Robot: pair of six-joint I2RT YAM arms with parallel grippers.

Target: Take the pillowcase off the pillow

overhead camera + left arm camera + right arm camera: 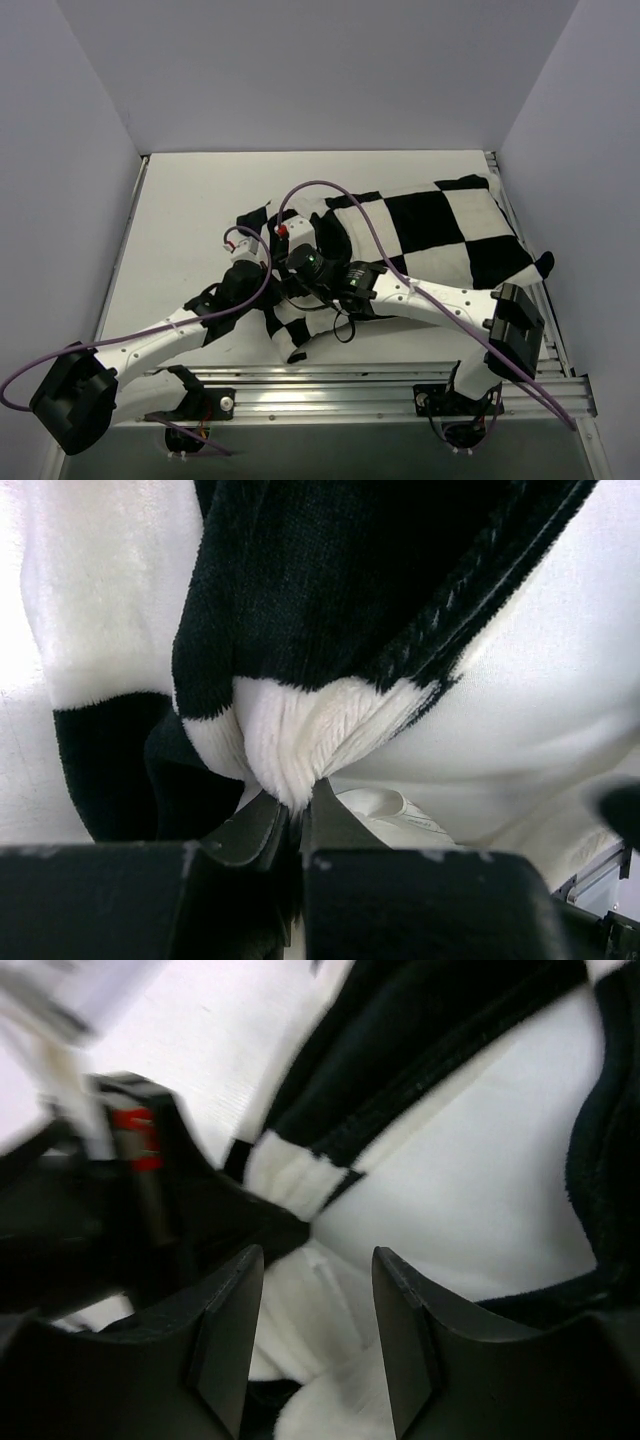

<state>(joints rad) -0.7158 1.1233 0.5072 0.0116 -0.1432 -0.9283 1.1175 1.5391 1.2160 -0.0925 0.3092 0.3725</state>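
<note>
The left tool [297, 812] pinches the fuzzy checked pillowcase [300, 580] edge. The right tool [318, 1272] is half open, empty. The smooth white pillow [540, 680] is mostly hidden.

Fig. Pillowcase [440, 225] on the table [190, 220], running from centre toward 2 o'clock, pillow [540, 680] inside. My left gripper [297, 815] at its 8 o'clock edge; my right gripper [318, 1255] just beside, at 3 o'clock.

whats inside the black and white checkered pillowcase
A plain white stuffed pillow shows at the open end of the black-and-white checkered pillowcase; the rest is hidden under fabric.
</note>
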